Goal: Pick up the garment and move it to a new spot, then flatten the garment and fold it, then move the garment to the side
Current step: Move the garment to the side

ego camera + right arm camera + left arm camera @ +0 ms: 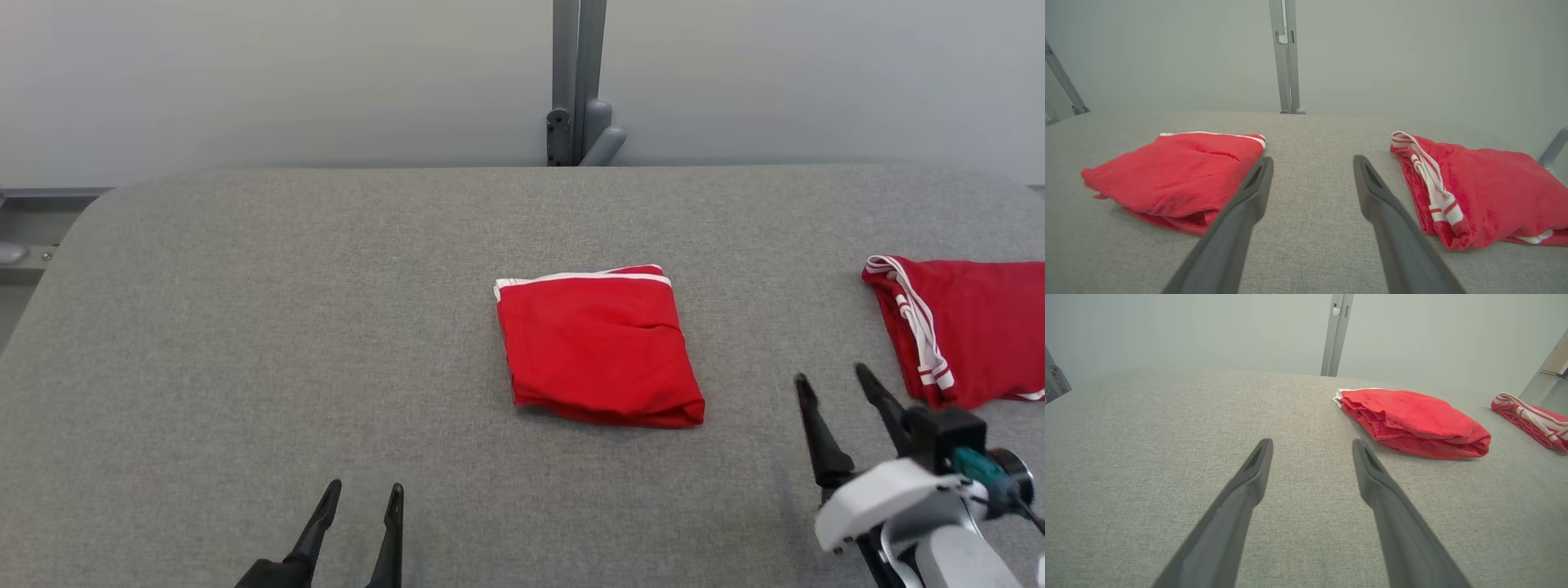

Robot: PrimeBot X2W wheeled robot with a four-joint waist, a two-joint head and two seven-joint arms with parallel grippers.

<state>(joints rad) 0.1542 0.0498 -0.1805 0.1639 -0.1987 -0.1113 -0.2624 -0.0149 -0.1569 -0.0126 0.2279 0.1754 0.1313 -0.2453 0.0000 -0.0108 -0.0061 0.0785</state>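
Left gripper (366,486) over near part of grey table (245,327), jaws spread, empty. Right gripper (831,373) jaws spread, empty, between two red pieces. Folded red garment (600,355) lies flat mid-table; second red garment (971,327) at right, well apart

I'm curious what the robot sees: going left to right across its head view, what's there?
Dark two-fingered left hand → folded red cloth garment with white trim → dark two-fingered right hand → second red garment with white stripes.
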